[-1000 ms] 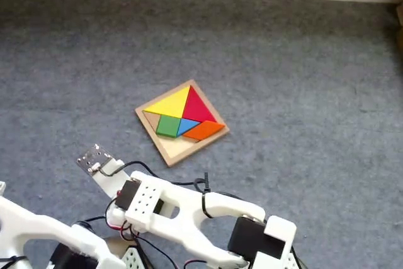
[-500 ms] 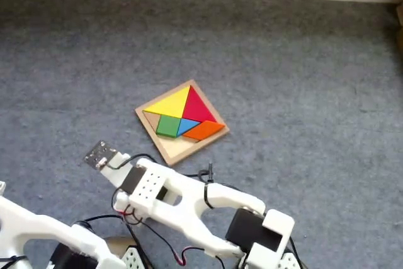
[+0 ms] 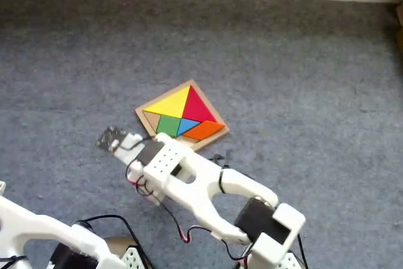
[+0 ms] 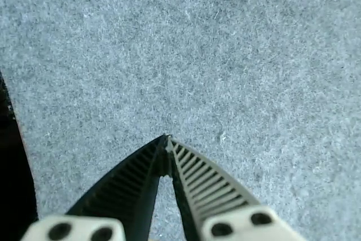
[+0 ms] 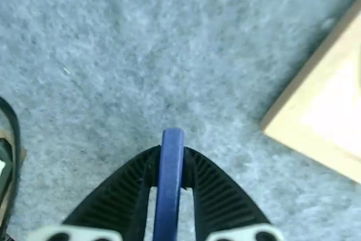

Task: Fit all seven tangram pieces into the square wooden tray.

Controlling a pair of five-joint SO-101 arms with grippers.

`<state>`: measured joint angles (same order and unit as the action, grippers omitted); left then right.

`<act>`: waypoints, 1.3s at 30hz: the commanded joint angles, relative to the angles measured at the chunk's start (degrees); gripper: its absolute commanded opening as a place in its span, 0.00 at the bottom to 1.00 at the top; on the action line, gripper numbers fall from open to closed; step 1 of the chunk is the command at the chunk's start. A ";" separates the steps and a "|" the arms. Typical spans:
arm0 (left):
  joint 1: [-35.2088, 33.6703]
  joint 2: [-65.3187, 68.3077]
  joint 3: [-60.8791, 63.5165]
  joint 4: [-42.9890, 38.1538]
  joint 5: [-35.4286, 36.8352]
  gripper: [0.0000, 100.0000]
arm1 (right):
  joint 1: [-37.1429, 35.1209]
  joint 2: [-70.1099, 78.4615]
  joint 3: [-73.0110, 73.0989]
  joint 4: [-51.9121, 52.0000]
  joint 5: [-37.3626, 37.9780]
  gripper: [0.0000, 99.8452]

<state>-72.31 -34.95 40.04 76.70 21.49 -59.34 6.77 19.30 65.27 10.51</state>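
Note:
The square wooden tray [image 3: 209, 139] lies mid-carpet, turned like a diamond. In it sit a yellow triangle [image 3: 170, 103], a red triangle [image 3: 198, 108], a green square [image 3: 168, 125], a light blue triangle [image 3: 186, 126] and an orange piece [image 3: 204, 130]. My right arm [image 3: 165, 163] stretches over the tray's near-left edge. Its gripper [image 5: 171, 136] is shut on a dark blue piece [image 5: 169, 176] held edge-on just above the carpet, beside a tray corner [image 5: 316, 117]. My left gripper [image 4: 167, 139] is shut on nothing over bare carpet.
Grey carpet covers the whole table. The left arm's white body [image 3: 31, 231] sits at the near-left corner of the high view. A pale wall edge runs along the far side.
The right arm has swung forward and toward the tray with the dark blue piece, and now overlaps the tray's near-left edge. The tray and its pieces have not moved.

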 commanded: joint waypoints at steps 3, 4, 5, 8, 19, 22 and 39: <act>-0.57 -1.27 -0.66 -0.26 0.18 0.01 | 7.96 -5.32 -8.40 -1.54 4.40 0.01; -0.57 -1.27 -0.66 -0.26 0.18 0.01 | 8.75 -4.44 -9.54 -2.86 4.48 0.01; -0.57 -1.27 -0.40 -0.44 0.18 0.01 | 9.54 -3.30 -10.59 -4.35 4.48 0.01; -0.48 -1.63 0.40 -0.70 0.18 0.01 | 11.12 1.10 -14.02 -7.78 4.48 0.01; 2.15 -1.63 1.01 -0.79 0.09 0.01 | 12.53 12.18 -20.88 -8.48 4.22 0.03; 2.15 -1.63 1.01 -0.79 0.09 0.01 | 13.14 12.26 -20.88 -8.40 4.13 0.13; 2.15 -1.63 1.01 -0.79 0.09 0.01 | 18.77 -1.27 -20.53 0.66 4.40 0.19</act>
<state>-71.60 -34.95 41.27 76.70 21.49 -45.10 14.15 1.98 63.78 14.55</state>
